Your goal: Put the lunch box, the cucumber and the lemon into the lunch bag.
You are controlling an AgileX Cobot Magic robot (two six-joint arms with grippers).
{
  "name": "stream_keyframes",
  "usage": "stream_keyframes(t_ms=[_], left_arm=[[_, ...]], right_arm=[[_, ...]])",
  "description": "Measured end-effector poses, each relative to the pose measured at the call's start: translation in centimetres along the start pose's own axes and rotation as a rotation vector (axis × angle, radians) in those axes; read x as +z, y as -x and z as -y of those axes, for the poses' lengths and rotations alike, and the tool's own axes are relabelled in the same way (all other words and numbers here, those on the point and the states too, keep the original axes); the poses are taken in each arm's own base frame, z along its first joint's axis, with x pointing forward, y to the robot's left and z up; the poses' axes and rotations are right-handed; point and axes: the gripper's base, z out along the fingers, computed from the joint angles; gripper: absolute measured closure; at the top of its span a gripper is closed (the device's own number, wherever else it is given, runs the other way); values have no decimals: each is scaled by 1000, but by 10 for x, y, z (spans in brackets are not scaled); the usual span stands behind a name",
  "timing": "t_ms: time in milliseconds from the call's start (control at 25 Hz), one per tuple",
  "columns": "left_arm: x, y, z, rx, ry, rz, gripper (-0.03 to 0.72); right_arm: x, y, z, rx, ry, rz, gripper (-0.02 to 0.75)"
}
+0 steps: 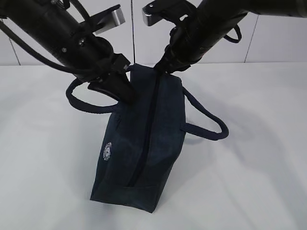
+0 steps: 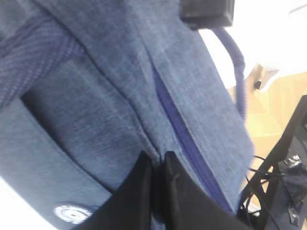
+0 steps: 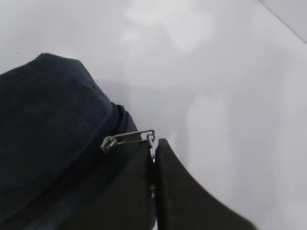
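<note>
Exterior view: the lunch bag stands on the white table, near the middle, long axis running from the far side toward the camera. Dark navy fabric; zipper along the top is closed for the whole visible length. One loop handle hangs out to the right, the other to the left. Round white logo on the left side panel, low down.

Left gripper is on the bag's upper left edge, at the far end. Left wrist view: both fingers pressed together with a fold of the bag fabric pinched between them, just beside the zipper tape. So closed, gripping the bag's fabric. The logo shows at the lower left of that view.

Right gripper comes down on the far end of the zipper line. Right wrist view: jaws closed together, with the silver zipper pull at their tips; the metal ring end sits right at the seam between the fingers. Appears clamped on the pull, though the contact point is small and partly hidden.

Lunch box, cucumber and lemon: not visible in any view.

Behind the table: white panelled wall.
</note>
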Motion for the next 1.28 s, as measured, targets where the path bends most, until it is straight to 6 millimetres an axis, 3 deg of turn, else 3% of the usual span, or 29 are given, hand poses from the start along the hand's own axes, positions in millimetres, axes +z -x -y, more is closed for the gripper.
stream_keyframes(t_ms=[480, 1280], left_arm=[[-24, -7, 17, 57, 2, -12, 694], [-87, -19, 60, 163, 33, 129, 694]], right_arm=[[-6, 8, 7, -7, -27, 45, 738], [-8, 11, 19, 33, -45, 103, 738]])
